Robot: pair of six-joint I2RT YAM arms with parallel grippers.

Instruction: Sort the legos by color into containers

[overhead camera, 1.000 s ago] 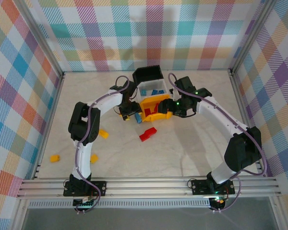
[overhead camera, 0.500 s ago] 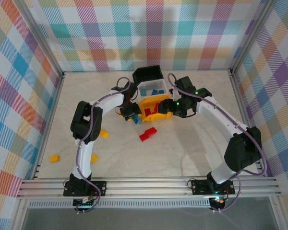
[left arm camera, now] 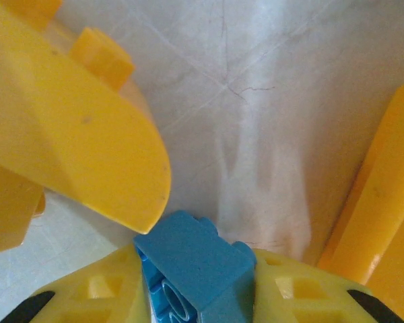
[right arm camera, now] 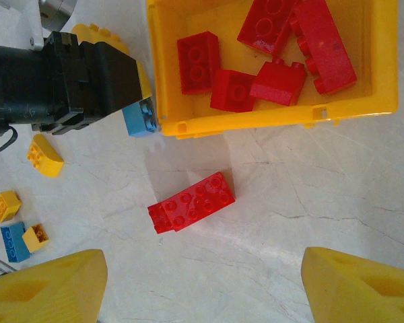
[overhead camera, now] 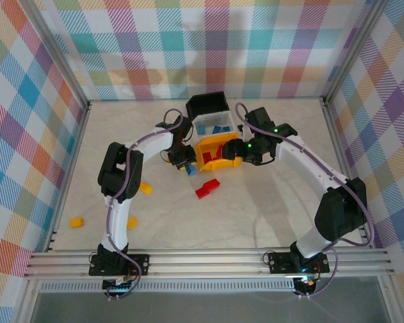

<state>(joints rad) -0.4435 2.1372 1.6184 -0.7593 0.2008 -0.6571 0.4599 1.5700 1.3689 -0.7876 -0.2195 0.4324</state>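
Left fingers (left arm camera: 101, 289) are pinched on the small blue plastic lego brick (left arm camera: 192, 259) between their tips, just outside the yellow-orange plastic bin (right arm camera: 256, 121). I'm guessing that's to keep it away from the reds (right arm camera: 276, 81). Right fingers (right arm camera: 47, 289) gape empty, with the long red lego (right arm camera: 192, 202) on the bench below, between them.

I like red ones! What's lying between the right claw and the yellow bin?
A long red brick lies there, seen in the right wrist view.
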